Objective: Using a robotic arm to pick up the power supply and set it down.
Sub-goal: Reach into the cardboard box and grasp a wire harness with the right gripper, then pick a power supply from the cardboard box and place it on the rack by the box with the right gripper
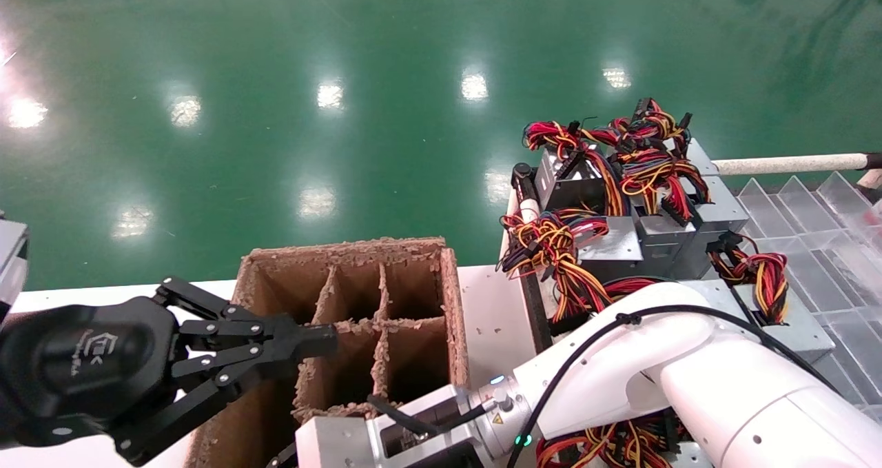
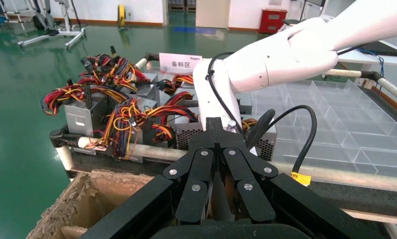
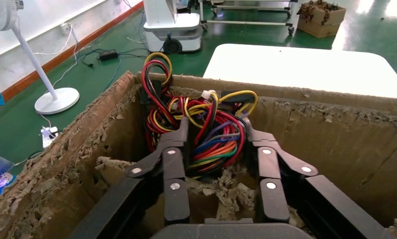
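The power supply shows only as its bundle of red, yellow and black wires; its metal body is hidden. The bundle sits inside a compartment of the torn cardboard box. My right gripper has a finger pressed against each side of the bundle, closing on it. In the head view the white robotic arm reaches down to the box's near edge, and its gripper is below the frame. My left gripper hovers shut over the box's left side, holding nothing.
Several more power supplies with tangled wires are stacked on the cart to the right of the box. Clear plastic divider trays lie beyond them. The box's far compartments look empty. Green floor lies beyond the white table.
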Controlling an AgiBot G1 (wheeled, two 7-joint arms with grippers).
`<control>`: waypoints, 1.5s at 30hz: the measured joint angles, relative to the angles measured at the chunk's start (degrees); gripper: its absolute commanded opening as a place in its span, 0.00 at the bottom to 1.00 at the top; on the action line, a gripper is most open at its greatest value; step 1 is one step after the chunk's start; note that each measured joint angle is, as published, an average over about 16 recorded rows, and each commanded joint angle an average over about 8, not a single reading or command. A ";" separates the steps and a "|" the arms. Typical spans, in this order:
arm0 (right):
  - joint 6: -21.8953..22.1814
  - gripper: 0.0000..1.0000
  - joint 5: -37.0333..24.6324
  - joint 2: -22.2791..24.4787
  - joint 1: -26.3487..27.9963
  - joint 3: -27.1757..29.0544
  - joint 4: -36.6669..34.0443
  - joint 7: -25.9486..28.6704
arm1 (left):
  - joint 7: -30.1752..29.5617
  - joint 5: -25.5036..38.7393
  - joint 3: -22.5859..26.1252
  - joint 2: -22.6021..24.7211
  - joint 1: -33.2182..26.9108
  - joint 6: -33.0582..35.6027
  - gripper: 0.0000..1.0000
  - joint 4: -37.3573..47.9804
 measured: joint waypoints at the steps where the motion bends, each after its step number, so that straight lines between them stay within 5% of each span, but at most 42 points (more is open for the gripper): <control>1: 0.02 0.00 0.24 0.02 0.09 -0.20 -0.05 -0.07 | 0.00 0.00 0.00 0.00 0.00 0.00 0.00 0.00; 26: -4.48 0.00 10.34 3.68 0.23 -0.98 1.62 -1.53 | 0.00 0.00 0.00 0.00 0.00 0.00 0.00 0.00; 45: -5.36 0.00 24.31 13.65 0.32 -1.60 16.85 1.84 | 0.00 0.00 0.00 0.00 0.00 0.00 0.00 0.00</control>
